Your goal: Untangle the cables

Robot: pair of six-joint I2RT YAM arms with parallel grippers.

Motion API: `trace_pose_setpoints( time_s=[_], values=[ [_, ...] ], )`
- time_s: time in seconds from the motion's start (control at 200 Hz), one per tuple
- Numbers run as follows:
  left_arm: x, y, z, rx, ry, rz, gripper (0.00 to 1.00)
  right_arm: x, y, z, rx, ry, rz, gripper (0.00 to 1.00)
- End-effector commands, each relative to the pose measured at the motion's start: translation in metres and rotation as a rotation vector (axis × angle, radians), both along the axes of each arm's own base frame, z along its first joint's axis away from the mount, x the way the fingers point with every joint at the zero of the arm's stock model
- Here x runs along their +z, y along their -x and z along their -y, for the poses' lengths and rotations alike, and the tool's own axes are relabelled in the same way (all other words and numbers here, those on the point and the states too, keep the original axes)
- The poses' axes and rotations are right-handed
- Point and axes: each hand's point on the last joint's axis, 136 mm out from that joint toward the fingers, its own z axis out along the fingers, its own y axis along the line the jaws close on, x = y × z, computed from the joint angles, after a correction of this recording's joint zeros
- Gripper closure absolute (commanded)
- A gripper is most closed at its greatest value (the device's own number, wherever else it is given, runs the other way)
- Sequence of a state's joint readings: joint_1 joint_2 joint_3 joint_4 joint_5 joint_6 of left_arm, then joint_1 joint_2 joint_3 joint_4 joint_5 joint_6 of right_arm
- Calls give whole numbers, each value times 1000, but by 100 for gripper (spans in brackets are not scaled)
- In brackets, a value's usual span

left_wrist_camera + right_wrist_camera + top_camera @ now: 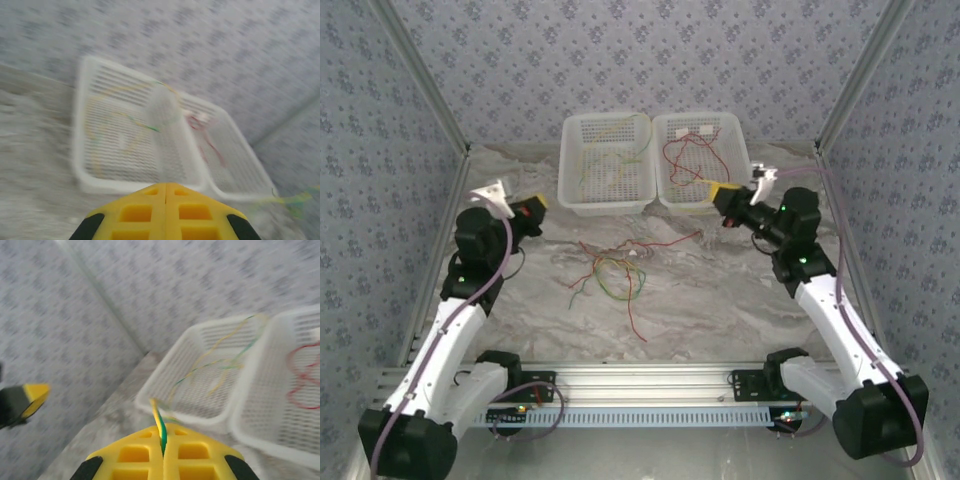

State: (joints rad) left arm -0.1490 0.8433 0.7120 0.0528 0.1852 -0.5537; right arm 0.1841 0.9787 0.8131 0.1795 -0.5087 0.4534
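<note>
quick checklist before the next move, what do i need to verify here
1. Right tool grip: ok, shut on a yellow-green cable.
2. Left tool free: ok, shut, nothing between its fingers.
3. Matching basket: ok, left basket holds yellow and green cables, right basket red ones.
4. Held cable free of the tangle: cannot tell, its far end is blurred.
5. Sorting done: not ok, that tangle lies on the table.

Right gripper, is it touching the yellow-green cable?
Touching. The right wrist view shows the yellow-green cable pinched in the shut right gripper.
</note>
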Motion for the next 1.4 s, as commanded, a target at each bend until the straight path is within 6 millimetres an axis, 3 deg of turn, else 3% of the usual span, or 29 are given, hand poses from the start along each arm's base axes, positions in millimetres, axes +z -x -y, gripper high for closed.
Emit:
trace_pose_setpoints(
  time_s=[0.0,0.09,0.175,0.235,0.335,0.475,0.61,0.755,0.899,1.109,1.254,1.399],
  values=[
    [9,-1,-44,194,-35,-9,100,13,-3,28,-118,-7,-9,100],
    [7,-2,-66,264,0,-24,100,15,-4,42,-152,-37,-18,100],
    [24,-5,-50,155,13,34,97,22,-1,41,-129,-40,-4,100],
    [36,-5,-29,49,-17,79,77,25,2,38,-118,-37,5,100],
    [57,4,12,-111,-80,177,55,31,7,33,-105,-22,26,100],
    [81,24,70,-334,-172,289,19,37,22,5,-2,50,78,100],
    [81,45,126,-561,-292,352,2,40,47,-37,198,112,150,100],
    [65,62,167,-741,-416,383,1,39,64,-64,337,160,176,100],
    [48,65,177,-804,-476,405,1,41,79,-77,446,161,206,100],
    [50,76,193,-873,-407,398,1,42,58,-74,341,118,138,100],
    [44,79,202,-845,-285,348,12,34,34,-70,202,36,45,100],
    [20,70,207,-767,-145,245,40,30,25,-70,134,-71,-10,100]
  ],
)
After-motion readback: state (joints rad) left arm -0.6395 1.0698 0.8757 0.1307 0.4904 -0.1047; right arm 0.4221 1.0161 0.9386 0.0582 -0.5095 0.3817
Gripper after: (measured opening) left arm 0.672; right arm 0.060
